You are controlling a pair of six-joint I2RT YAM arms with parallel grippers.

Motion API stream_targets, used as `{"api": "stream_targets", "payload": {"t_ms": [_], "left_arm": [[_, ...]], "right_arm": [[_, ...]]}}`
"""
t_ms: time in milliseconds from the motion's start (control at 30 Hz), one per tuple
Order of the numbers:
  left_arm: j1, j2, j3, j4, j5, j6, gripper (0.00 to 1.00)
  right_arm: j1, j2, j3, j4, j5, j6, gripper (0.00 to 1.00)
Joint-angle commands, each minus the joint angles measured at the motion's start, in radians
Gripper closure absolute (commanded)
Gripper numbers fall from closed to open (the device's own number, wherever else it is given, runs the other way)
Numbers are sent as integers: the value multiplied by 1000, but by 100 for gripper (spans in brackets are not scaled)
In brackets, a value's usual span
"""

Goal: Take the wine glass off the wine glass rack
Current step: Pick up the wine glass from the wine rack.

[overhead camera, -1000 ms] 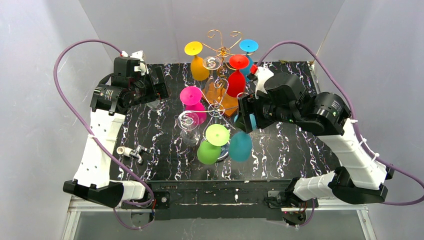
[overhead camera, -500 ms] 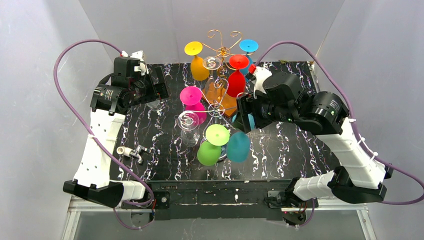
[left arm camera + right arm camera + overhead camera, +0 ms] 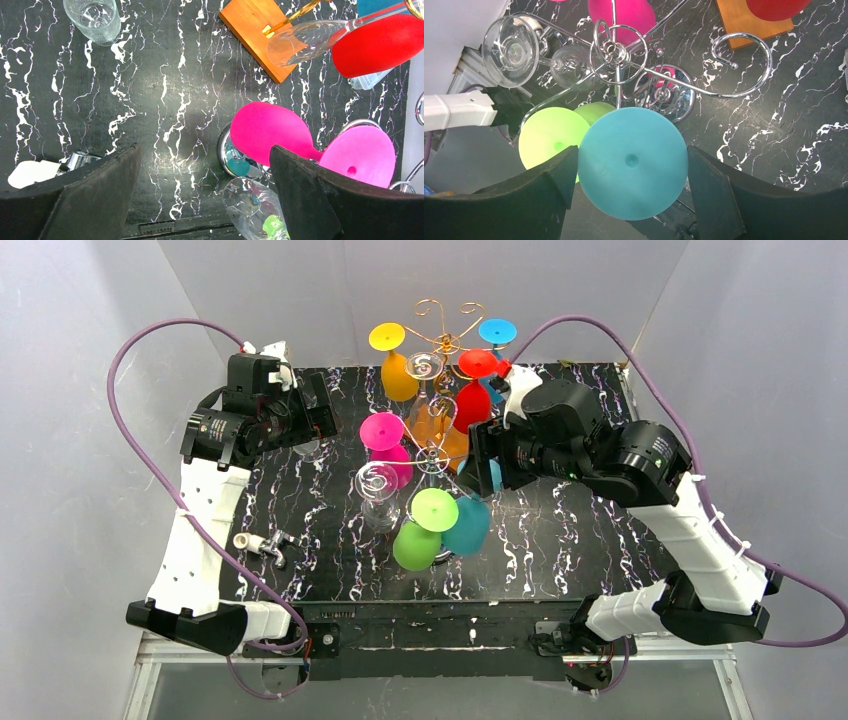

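- Showing its round foot to the right wrist camera, the teal wine glass (image 3: pixel 631 162) sits between the two fingers of the right gripper (image 3: pixel 631 155). The rim of the foot meets a finger on each side, so the wide-set jaws pinch it.
- From above, the glass's teal bowl hangs below that gripper, near the front middle of the table (image 3: pixel 560 540), tilted toward the lime green glass (image 3: pixel 435 508) and touching it or just beside it.
- The chrome wine glass rack (image 3: pixel 613 48) stands right behind the teal glass. Its thin arms run out from a ringed hub, and one passes under the teal foot. Whether the glass is still hooked on that arm cannot be told.
- The rack's round shiny base (image 3: pixel 676 102) rests on the black marbled tabletop.
- On the rack's other arms hang the lime green glass, a clear glass (image 3: pixel 509 45) and a pink glass (image 3: pixel 626 15).
- Behind it, a gold wire rack (image 3: pixel 445 325) rises from an orange block (image 3: pixel 255 30) and carries yellow (image 3: pixel 395 365), red (image 3: pixel 475 390), blue (image 3: pixel 497 332) and clear (image 3: pixel 435 425) glasses.
- The left gripper (image 3: pixel 204 150) hovers over the left rear of the table with its fingers spread wide and nothing between them.
- A clear tumbler (image 3: pixel 95 17) stands on the table near it, and a small white and metal piece (image 3: pixel 262 543) lies toward the front left.
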Motion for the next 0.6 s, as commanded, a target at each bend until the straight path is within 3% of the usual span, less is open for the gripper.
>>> {"api": "stream_targets", "payload": {"t_ms": [0, 567], "left_arm": [[-3, -18, 7, 8, 9, 14, 1], [-1, -17, 9, 19, 9, 15, 1]], "right_arm": [[4, 10, 43, 62, 32, 15, 48], [4, 11, 1, 91, 163, 29, 49]]}}
